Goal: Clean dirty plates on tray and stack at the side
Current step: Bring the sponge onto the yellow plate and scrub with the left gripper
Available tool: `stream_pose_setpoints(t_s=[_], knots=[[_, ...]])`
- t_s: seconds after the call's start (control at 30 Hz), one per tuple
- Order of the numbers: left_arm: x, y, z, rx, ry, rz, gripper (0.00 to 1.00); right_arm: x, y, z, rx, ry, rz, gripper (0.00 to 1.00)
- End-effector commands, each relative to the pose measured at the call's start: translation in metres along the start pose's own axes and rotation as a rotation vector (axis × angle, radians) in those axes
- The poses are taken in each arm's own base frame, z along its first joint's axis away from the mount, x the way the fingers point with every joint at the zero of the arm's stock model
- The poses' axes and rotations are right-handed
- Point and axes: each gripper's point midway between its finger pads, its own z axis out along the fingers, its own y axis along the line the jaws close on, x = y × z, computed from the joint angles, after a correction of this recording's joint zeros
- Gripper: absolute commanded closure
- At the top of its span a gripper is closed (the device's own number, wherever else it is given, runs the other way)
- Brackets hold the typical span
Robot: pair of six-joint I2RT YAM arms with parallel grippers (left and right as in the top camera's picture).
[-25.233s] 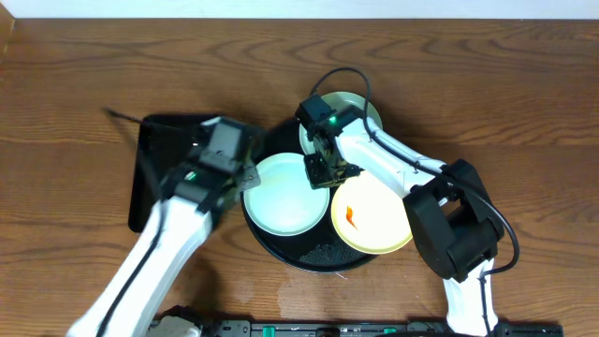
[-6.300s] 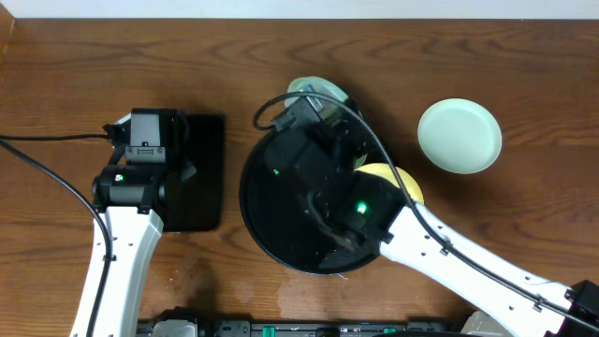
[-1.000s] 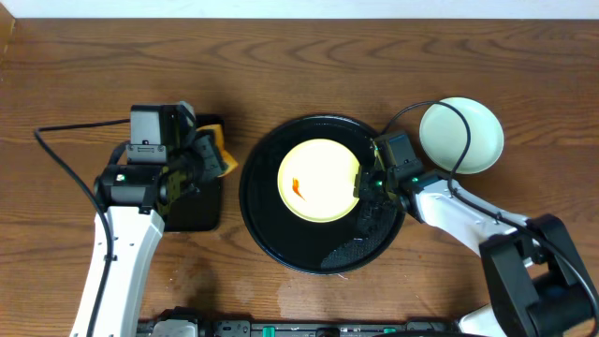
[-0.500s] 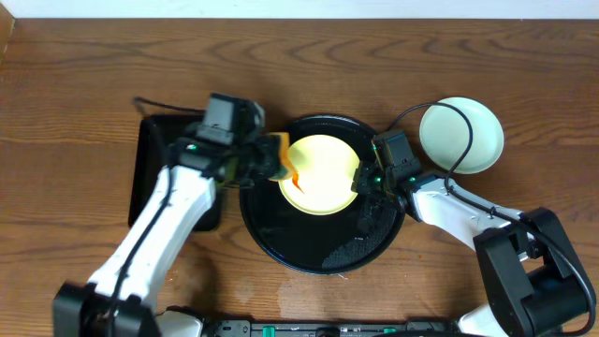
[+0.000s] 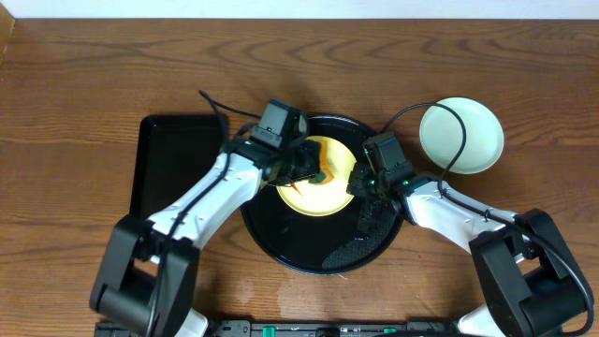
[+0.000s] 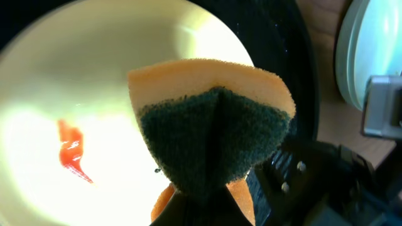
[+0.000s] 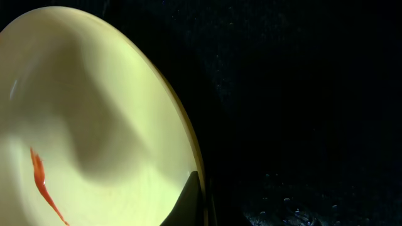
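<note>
A pale yellow plate (image 5: 329,178) with an orange smear (image 6: 72,150) lies on the round black tray (image 5: 309,245). My left gripper (image 5: 304,167) is shut on an orange sponge with a dark green scrub face (image 6: 217,135), held just above the plate's middle. My right gripper (image 5: 356,185) is shut on the plate's right rim (image 7: 188,147); one finger lies inside the rim. The smear also shows in the right wrist view (image 7: 44,185). Pale mint-blue plates (image 5: 460,136) are stacked on the wood to the right; how many I cannot tell.
A rectangular black tray (image 5: 170,178) lies left of the round tray. Water drops sit on the round tray's front right (image 7: 295,201). A cable loops from the right arm over the mint-blue stack (image 5: 449,140). Bare wood table (image 5: 84,84) surrounds everything.
My left arm has carried the sponge from the rectangular tray rightward over the yellow plate. My right gripper stays on the plate's right rim.
</note>
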Motion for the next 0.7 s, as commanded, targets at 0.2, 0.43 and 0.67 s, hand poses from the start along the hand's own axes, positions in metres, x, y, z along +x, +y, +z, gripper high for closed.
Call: stream_pose_setpoints(t_s=[0.2, 0.43, 0.67], knots=[[0.014, 0.024, 0.035, -0.076, 0.066, -0.127, 0.92, -0.002, -0.001, 0.002, 0.030, -0.019, -0.009, 0.99], [0.019, 0.029, 0.045, -0.094, 0.087, -0.124, 0.92, -0.003, -0.002, 0.002, 0.034, -0.021, -0.017, 0.99], [0.017, 0.091, 0.030, -0.421, 0.003, -0.126, 0.92, -0.001, -0.006, 0.002, 0.051, -0.017, -0.016, 0.99]])
